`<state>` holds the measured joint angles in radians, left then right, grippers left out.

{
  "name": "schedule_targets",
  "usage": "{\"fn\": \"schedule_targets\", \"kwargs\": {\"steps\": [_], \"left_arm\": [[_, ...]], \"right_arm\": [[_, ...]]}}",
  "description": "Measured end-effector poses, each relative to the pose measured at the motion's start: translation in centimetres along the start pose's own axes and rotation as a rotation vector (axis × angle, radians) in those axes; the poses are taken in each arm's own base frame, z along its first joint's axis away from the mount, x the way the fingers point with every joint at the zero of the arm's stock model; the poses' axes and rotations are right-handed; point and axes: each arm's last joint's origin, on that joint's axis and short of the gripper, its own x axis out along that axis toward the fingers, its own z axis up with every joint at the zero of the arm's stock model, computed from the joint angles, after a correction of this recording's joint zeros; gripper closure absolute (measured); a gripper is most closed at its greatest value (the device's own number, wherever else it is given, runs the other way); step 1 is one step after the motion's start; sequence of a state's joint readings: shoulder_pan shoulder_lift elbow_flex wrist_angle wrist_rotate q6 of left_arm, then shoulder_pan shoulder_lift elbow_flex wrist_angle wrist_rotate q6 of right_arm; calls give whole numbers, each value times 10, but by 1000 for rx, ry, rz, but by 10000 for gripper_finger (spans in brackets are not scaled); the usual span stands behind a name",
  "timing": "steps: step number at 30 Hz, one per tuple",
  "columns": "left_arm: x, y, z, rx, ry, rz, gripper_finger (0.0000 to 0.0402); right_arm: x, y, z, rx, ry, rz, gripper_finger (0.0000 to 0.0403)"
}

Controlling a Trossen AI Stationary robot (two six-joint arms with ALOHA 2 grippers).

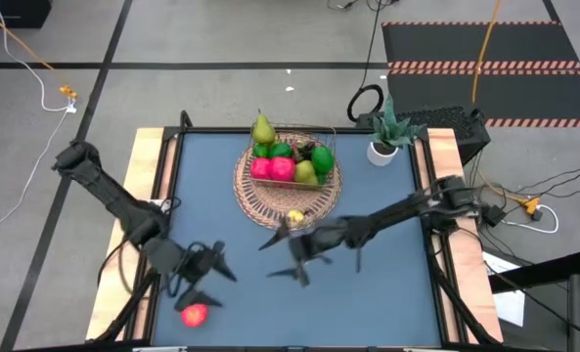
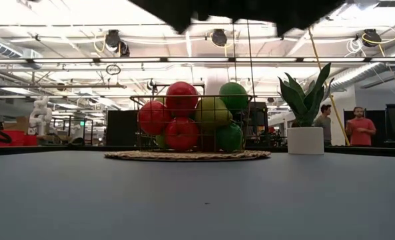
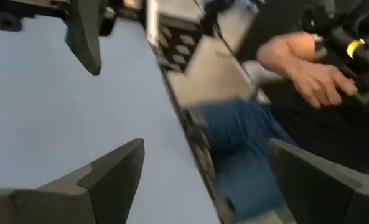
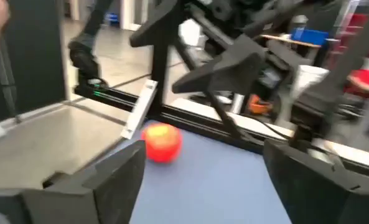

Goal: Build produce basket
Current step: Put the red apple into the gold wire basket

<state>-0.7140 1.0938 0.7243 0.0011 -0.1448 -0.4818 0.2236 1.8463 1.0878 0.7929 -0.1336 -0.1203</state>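
Note:
The wire basket (image 1: 255,200) sits on a round woven mat at the table's middle toward the far side, with red, pink and green toy fruits (image 1: 288,164) piled in its well (image 2: 184,117). A green pear (image 1: 262,129) stands at its far rim. One red-pink apple (image 1: 194,314) lies alone on the table by the near left corner (image 4: 163,142). My left gripper (image 1: 209,279) hovers open just right of and beyond that apple, touching nothing (image 3: 203,180). My right gripper (image 1: 285,256) is open near the mat's near rim, pointing left (image 4: 203,180).
A small white pot with a green plant (image 1: 384,147) stands at the far right corner (image 2: 305,137). Wooden strips edge the blue table on the left (image 1: 145,166) and right (image 1: 444,156). A person's arm (image 3: 308,68) shows beyond the table's edge. People stand far back (image 2: 360,127).

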Motion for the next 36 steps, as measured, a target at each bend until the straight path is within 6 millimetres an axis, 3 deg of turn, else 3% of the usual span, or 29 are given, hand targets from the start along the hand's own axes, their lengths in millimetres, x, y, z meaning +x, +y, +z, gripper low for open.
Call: {"fn": "schedule_targets", "kwargs": {"steps": [6, 11, 14, 18, 22, 26, 36], "left_arm": [[0, -38, 5, -21, 199, 88, 101], [9, -56, 2, -96, 430, 272, 154], [18, -63, -13, -238, 591, 356, 182], [30, -72, -33, -559, 816, 386, 213], [37, -83, -51, -850, 1013, 452, 233], [39, -90, -65, -975, 1039, 565, 242], [61, -94, -98, -859, 918, 677, 297]], "right_arm": [[80, 26, -16, -14, 6, 75, 40], [122, 39, -36, 8, 66, 143, 15], [140, 41, -46, 38, 63, 235, 9], [162, 43, -55, 54, 13, 304, 7], [180, 44, -65, 42, -17, 305, 7], [189, 44, -73, 35, -22, 301, 6], [190, 32, -77, 97, 34, 284, 6]]}}
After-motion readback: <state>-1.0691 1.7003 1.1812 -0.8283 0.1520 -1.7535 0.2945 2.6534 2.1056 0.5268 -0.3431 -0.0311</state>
